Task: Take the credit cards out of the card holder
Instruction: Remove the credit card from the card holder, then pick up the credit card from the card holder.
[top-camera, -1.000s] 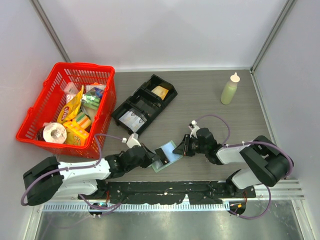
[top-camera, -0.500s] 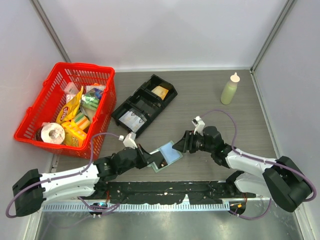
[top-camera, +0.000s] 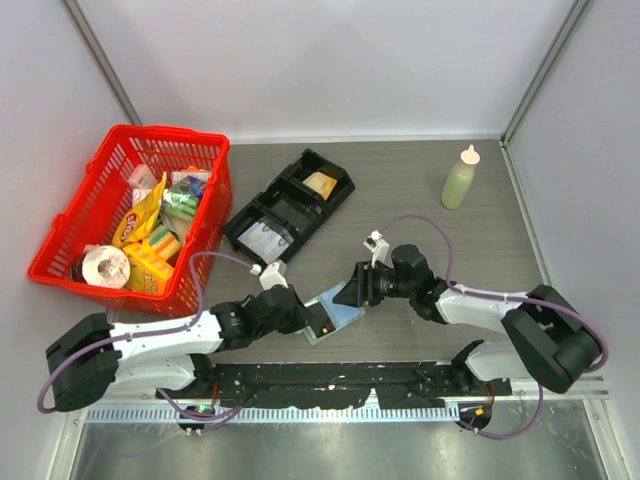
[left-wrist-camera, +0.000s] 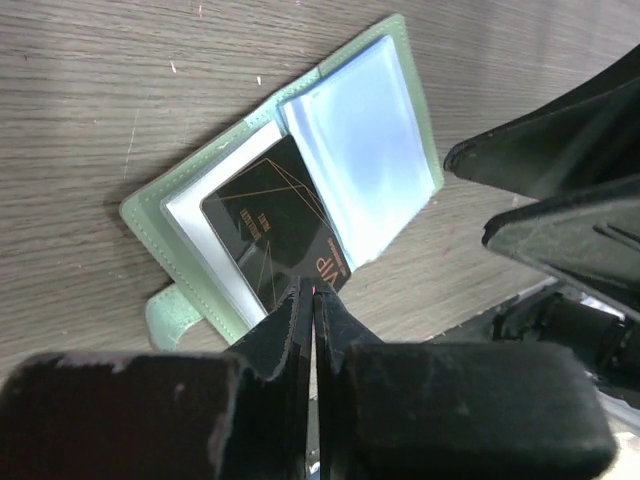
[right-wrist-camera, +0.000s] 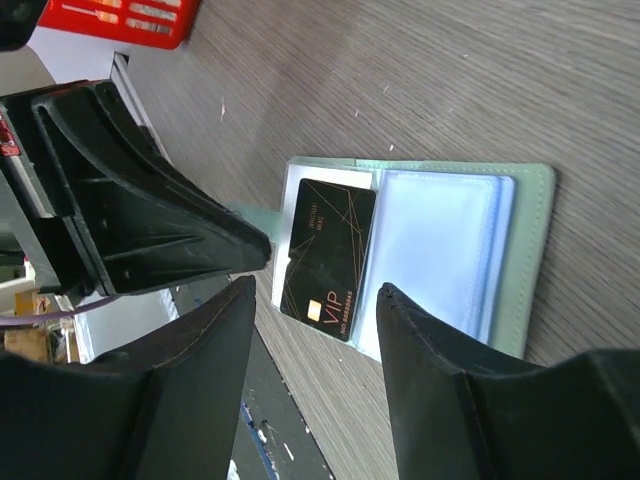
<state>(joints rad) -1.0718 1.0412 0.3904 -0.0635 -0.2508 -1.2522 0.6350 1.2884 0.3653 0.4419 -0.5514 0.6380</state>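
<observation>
Card holder (left-wrist-camera: 150, 228) lies open on the surface (top-camera: 420, 150) near its front edge; 1 black credit card (left-wrist-camera: 270, 215) sticks partway out of 1 pocket, pale sleeves (left-wrist-camera: 365, 150) beside it. Left tool (left-wrist-camera: 313, 292): fingers together, tips at the card's short edge, pinch unconfirmed. Right tool (right-wrist-camera: 312, 290): fingers apart, over the holder. Both arms reach low, inward.

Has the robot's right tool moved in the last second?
Yes. The right tool has shifted slightly left, away from the green bottle.
</observation>
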